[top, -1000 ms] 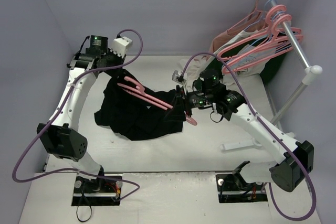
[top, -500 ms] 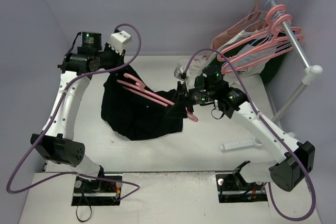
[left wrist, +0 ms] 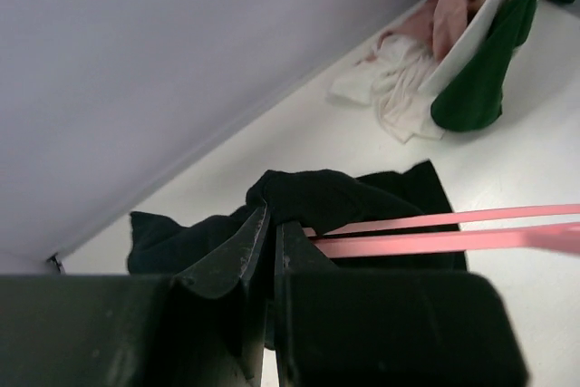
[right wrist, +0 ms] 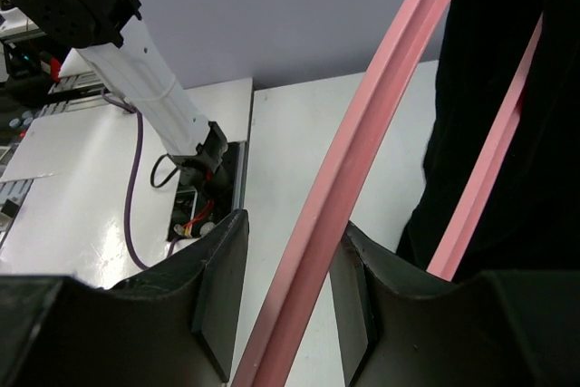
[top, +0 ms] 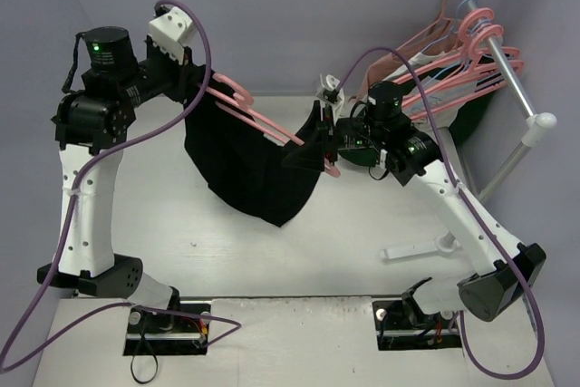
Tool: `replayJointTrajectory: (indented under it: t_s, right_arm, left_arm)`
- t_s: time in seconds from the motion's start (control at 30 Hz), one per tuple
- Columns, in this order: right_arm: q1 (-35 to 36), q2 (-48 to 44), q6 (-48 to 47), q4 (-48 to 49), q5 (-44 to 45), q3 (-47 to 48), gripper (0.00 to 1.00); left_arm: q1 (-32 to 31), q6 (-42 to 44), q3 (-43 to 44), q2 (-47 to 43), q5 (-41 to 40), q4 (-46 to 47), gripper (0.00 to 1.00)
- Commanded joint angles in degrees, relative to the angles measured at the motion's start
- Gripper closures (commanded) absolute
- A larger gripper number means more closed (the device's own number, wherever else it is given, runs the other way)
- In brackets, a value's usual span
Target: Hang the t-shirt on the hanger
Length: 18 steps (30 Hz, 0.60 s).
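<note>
The black t-shirt [top: 254, 169] hangs in the air, stretched between my two grippers. My left gripper [top: 193, 79] is raised high at the back left, shut on a bunched edge of the shirt [left wrist: 335, 201]; its fingertips [left wrist: 272, 215] are pressed together on the fabric. The pink hanger [top: 263, 124] slants through the shirt from upper left to lower right, and its bars [left wrist: 435, 240] show beside my left fingers. My right gripper [top: 319, 144] holds the hanger's right end. In the right wrist view the pink bar [right wrist: 362, 151] passes between the jaws [right wrist: 290, 224], against the right finger, with black cloth [right wrist: 507, 70] behind.
A clothes rack [top: 521, 97] at the back right carries several pink hangers [top: 471, 52] and pale garments. A dark green garment [left wrist: 476, 88] hangs there, with a crumpled white and beige pile [left wrist: 399, 88] on the table beneath. The rack's white foot [top: 417, 249] lies near my right arm.
My left arm has risen and swung left, lifting the t-shirt off the table so that it hangs. My right gripper rose a little toward the back with the hanger's end.
</note>
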Motion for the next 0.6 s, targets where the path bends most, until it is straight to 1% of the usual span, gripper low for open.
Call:
replayJointTrajectory:
  t_s: [0.0,0.1,0.27,0.5,0.57]
  right_arm:
    - [1.7,1.0,0.2,6.6,-0.1,2.2,1.00]
    - [1.7,0.5,0.4,8.2,2.1,-0.5,1.00]
    - [1.6,0.4,5.3,16.9,0.8,-4.5,1.00]
    - [1.3,1.1,8.8,23.7,-0.8,-8.7,1.00]
    - [1.1,1.4,10.7,27.6,-2.1,-9.8,1.00]
  left_arm:
    - [-1.8,-2.7,1.1,-0.9,0.6,3.8,1.00]
    - [-4.3,-3.8,-1.7,-1.5,-1.4,3.8,1.00]
    - [-6.7,-3.6,-6.1,-1.8,-0.8,3.9,1.00]
    - [-7.7,-3.9,-5.8,-2.9,3.1,3.9,1.00]
    - [-7.8,-3.8,-5.7,-3.0,4.3,3.9,1.00]
